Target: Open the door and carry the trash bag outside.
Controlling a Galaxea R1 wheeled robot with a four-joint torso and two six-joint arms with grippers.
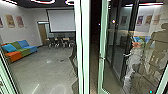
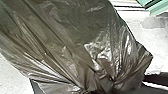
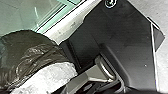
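Trash bag [image 2: 65,40], dark, glossy and heavily creased, shows large from the left wrist, its plastic gathered into tight folds at one end; it looks to be carried by the robot. Whether the left gripper is clenched on those folds I cannot tell, nor can I tell whether the right gripper is closed or released. From the right wrist, the bag lies near a pale door frame [image 3: 61,32]. Ahead, a white post [image 1: 85,47] and a green-edged glass door [image 1: 102,47] stand with a dark gap between them, while a person [image 1: 132,62] appears in the glass, reflected or behind it. The step in hand seems to be getting through the doorway; the next move calls for enough opening, a slow drive, and thin plastic kept clear of the frame's edges
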